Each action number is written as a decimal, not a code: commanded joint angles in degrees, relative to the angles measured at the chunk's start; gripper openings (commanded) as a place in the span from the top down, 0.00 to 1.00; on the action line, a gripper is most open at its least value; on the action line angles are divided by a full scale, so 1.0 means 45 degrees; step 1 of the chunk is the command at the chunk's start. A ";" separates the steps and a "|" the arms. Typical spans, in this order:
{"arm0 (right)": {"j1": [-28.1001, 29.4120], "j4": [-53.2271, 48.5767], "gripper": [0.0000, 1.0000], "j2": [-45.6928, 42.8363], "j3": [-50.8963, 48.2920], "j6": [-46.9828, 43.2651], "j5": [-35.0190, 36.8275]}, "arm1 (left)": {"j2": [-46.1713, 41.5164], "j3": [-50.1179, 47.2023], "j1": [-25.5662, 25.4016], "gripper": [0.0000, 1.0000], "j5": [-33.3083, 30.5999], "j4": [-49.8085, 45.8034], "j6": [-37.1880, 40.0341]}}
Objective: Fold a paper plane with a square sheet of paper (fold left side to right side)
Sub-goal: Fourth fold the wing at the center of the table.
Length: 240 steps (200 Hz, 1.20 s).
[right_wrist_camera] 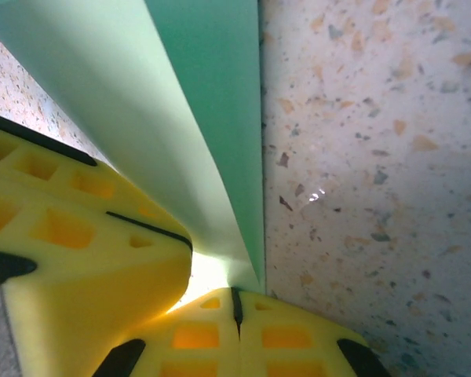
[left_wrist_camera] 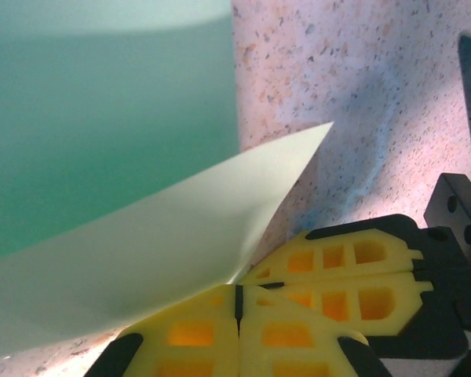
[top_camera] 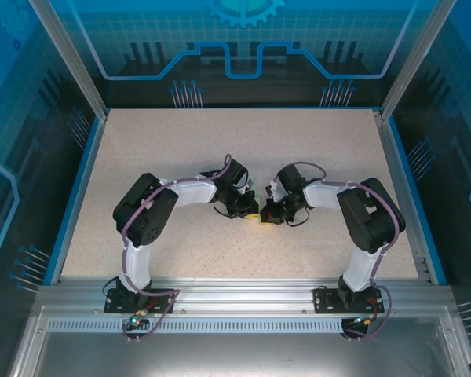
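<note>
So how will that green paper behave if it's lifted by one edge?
Probably floppy: the paper bows in a curve away from where the left gripper pinches it. Likely light, as it looks thin. With the right gripper also clamped on it, pulling apart could tear or crease it.

- No text, label, brand or number can be read in any view;
- a gear-shaped emblem (top_camera: 245, 8) is seen printed at the top of the blue back panel (top_camera: 337, 39); no lettering on it can be made out;
- angular circuit-style lines (top_camera: 243, 67) are drawn across the same panel as plain graphics.
</note>
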 commanded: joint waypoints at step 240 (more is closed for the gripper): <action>0.0207 -0.1902 0.97 0.1128 -0.0313 -0.0008 0.2680 | 0.0821 -0.1186 0.2889 0.95 -0.1733 -0.0296 0.1273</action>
